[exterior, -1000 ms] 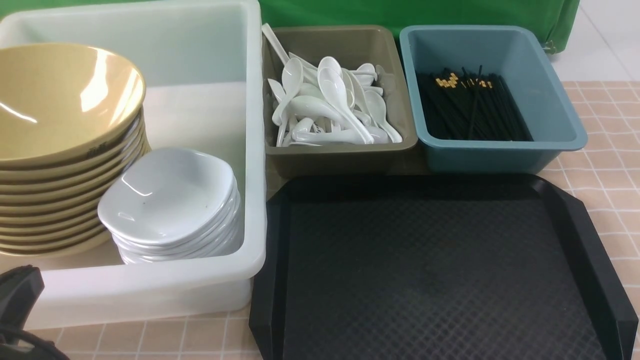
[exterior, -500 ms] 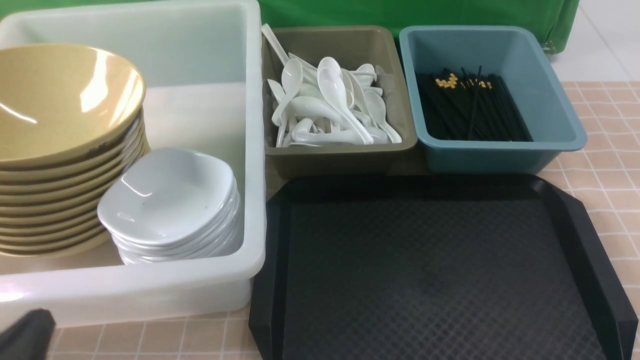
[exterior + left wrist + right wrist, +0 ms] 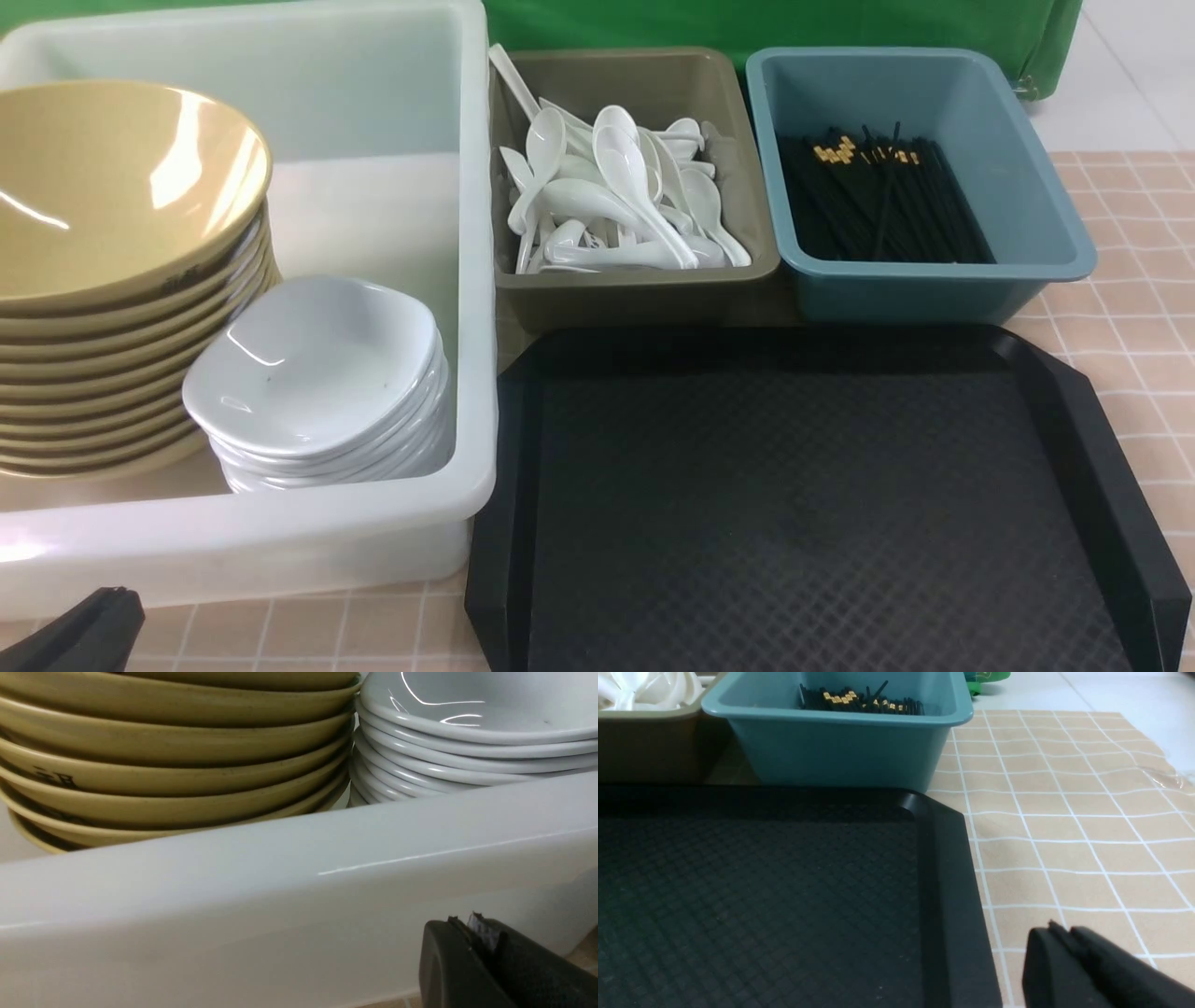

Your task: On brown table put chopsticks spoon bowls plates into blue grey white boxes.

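At the left of the front view stands the large white tub (image 3: 280, 551), holding a stack of mustard-yellow bowls (image 3: 121, 280) with a stack of small white dishes (image 3: 317, 373) just beside it, the two stacks seeming to touch. At upper centre, the olive-grey bin (image 3: 644, 289) is heaped with white soup spoons (image 3: 616, 201); to its right, the teal-blue bin (image 3: 934, 294) holds a bundle of black chopsticks (image 3: 882, 205) with gold bands toward the far end. The black textured tray (image 3: 803, 504) fills the lower centre and right, on the tiled brown table (image 3: 1139, 280).

The left gripper (image 3: 474, 935) sits low against the tub's outer wall, its fingers pressed together with nothing between them — only a dark tip shows at the front view's lower left corner. The right gripper (image 3: 1059, 940) hovers over bare tiles just beside the tray's edge, fingers together, gripping nothing.
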Controlling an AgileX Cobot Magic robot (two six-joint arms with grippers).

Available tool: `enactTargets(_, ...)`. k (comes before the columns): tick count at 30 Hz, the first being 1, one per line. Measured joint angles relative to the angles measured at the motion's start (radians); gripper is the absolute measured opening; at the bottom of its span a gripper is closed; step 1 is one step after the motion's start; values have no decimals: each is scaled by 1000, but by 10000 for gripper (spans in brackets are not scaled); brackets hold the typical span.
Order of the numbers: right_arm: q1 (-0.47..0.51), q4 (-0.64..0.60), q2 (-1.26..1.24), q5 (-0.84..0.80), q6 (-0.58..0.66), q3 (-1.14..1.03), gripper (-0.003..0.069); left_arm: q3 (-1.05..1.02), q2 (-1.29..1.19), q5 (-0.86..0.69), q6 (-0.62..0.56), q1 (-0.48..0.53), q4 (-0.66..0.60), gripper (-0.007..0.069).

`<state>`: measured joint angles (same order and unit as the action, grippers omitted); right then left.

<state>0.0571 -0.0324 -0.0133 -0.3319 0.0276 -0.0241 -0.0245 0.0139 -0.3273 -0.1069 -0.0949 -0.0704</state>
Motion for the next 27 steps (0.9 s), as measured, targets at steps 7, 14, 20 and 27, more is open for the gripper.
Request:
enactTargets(7,0,0,0,0,0,0,92,0,0,0,0,0,-5,1)
enactTargets(14,0,0,0,0,0,0,99,0,0,0,0,0,-5,1)
enactTargets(20,0,0,0,0,0,0,104,0,0,0,0,0,-6,1)
enactTargets(27,0,0,0,0,0,0,111,0,0,0,-1,0,-7,1)
